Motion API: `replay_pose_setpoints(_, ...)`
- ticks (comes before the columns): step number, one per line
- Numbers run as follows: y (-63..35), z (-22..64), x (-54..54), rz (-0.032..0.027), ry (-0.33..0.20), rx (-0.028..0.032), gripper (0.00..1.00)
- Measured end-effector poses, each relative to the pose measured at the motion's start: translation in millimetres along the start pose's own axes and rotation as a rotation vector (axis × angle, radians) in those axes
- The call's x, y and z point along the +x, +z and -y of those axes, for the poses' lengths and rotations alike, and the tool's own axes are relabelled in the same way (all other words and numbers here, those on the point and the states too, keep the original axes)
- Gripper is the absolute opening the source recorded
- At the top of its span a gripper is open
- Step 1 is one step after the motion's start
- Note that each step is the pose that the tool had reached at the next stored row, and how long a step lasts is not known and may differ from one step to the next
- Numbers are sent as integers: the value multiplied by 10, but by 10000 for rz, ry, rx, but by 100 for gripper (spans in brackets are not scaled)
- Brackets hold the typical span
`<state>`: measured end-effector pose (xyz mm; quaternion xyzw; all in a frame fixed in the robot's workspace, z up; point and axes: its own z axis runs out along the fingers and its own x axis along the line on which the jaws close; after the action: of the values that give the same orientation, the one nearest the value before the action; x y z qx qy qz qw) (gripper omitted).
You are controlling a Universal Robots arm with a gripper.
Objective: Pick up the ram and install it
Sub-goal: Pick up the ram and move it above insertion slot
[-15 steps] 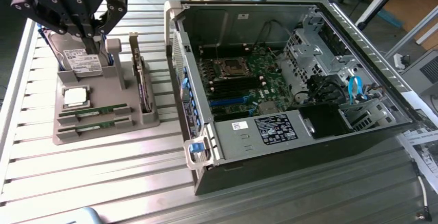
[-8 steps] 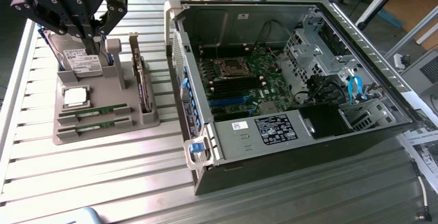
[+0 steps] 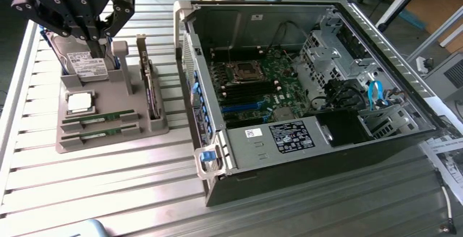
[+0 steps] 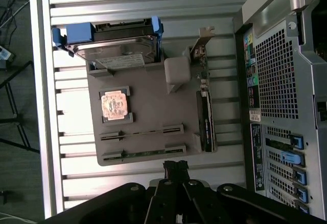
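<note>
"Where is the hand (image 3: 95,40)?"

"High over the grey holder (image 3: 148,127) at the exterior view's left of the bench (image 3: 108,193). Its fingers are pressed together, gripping nothing."

"And the ram?"

"Two sticks stand on edge in the holder's near slots: the far ram stick (image 3: 97,119) and the near ram stick (image 3: 92,135), in front of the silver CPU (image 3: 79,102). The open computer case (image 3: 253,9) stands to their right."

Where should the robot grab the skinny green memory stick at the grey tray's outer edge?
Probably pinch the slim green ram stick at its bare middle, from straight above: it stands on edge in the grey holder, whose blocks cover both ends.
</note>
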<state>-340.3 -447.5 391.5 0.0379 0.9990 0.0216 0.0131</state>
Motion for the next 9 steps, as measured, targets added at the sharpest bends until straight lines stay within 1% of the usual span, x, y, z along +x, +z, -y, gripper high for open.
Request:
replay_pose_setpoints(3, 0, 0, 0, 0, -21, 0, 11)
replay_pose_setpoints(9, 0, 0, 0, -15, -323, -7, 11)
